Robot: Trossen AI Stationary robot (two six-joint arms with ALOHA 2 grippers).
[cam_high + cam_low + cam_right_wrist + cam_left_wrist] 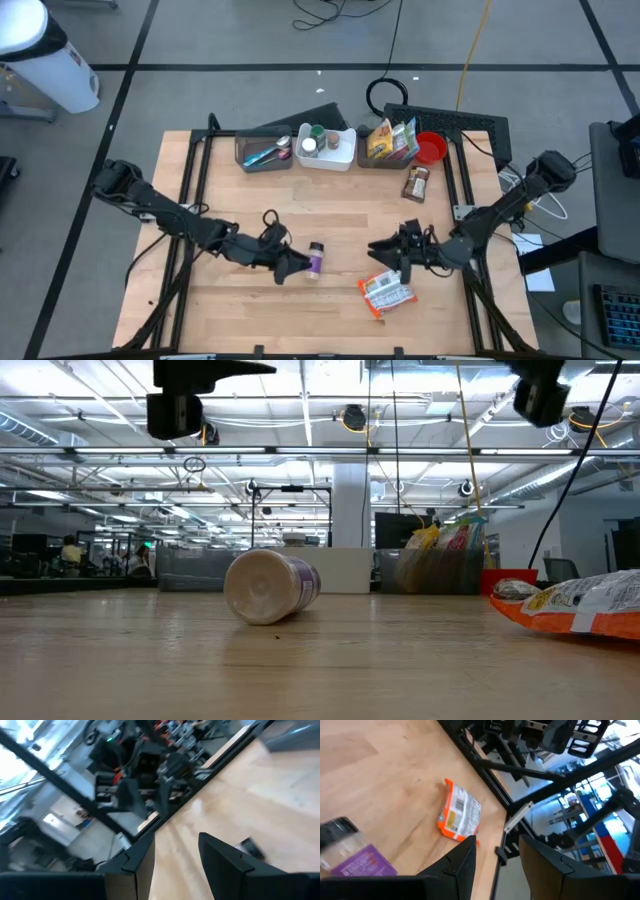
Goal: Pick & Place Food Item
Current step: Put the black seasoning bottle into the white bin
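Note:
A small jar (316,260) with a purple label and a black cap lies on its side on the wooden table, also in the low view (270,586) and the left wrist view (351,854). An orange-and-white snack bag (385,294) lies flat near the table's front right (578,604) (460,815). My left gripper (292,266) (497,870) hovers just left of the jar, open, with nothing between its fingers. My right gripper (386,250) (175,865) hovers above the table just beyond the bag, open and holding nothing.
Along the far edge stand a grey bin (265,150) of utensils, a white bin (326,148) of jars, a bin of snack bags (392,142) and a red cup (431,148). A brown packet lies before them. Black frame rails (190,180) run along both sides.

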